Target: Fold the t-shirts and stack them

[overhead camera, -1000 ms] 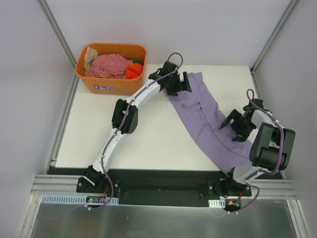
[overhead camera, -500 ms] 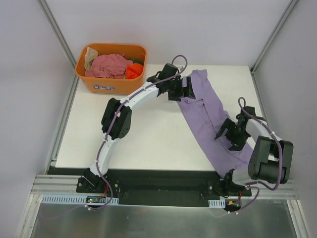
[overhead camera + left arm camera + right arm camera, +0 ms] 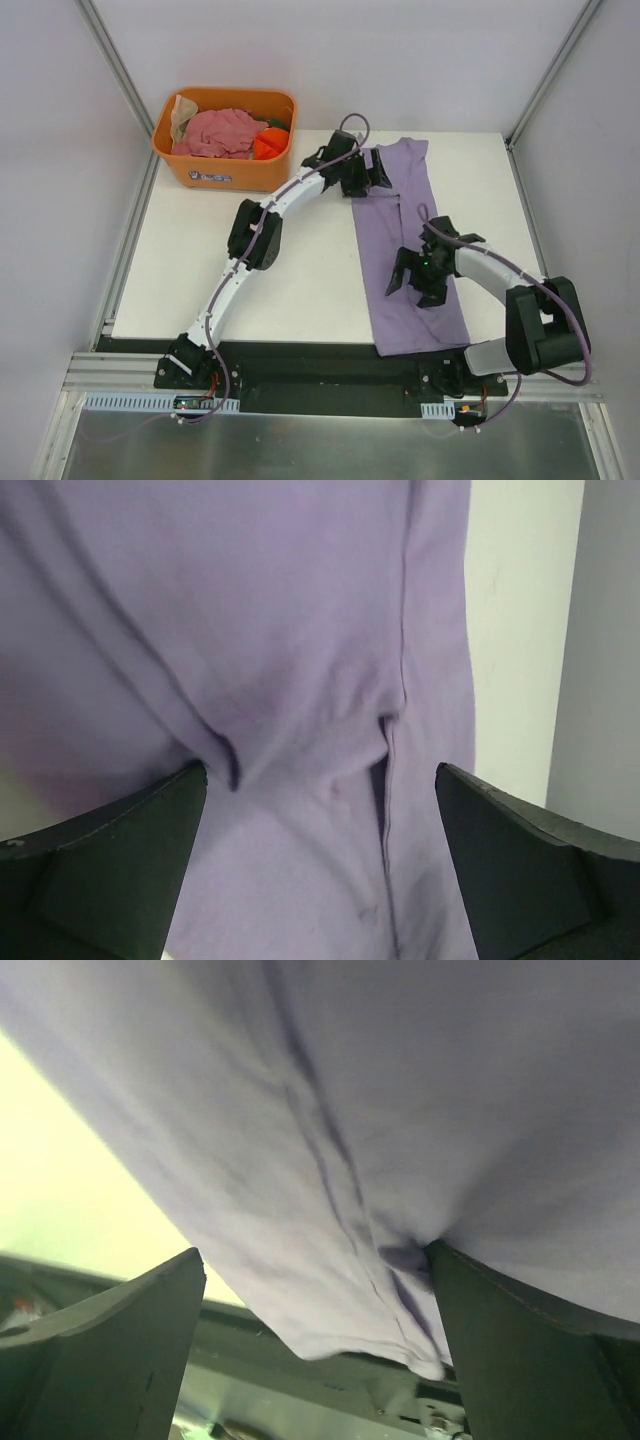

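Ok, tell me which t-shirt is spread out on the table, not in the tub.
The lavender-purple t-shirt: it lies stretched out on the table, while the pink t-shirt, orange t-shirt and beige t-shirt sit bunched in the orange tub.

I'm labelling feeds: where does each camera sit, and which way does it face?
Top external: above and behind the bases, looking down on the table; both arms show whole.
Left wrist: on the left arm, looking down at the shirt; its open jaws fill the bottom corners.
Right wrist: on the right arm, facing the shirt's hem at the table's near edge; its open jaws show likewise.
Shared: all three show the shirt.
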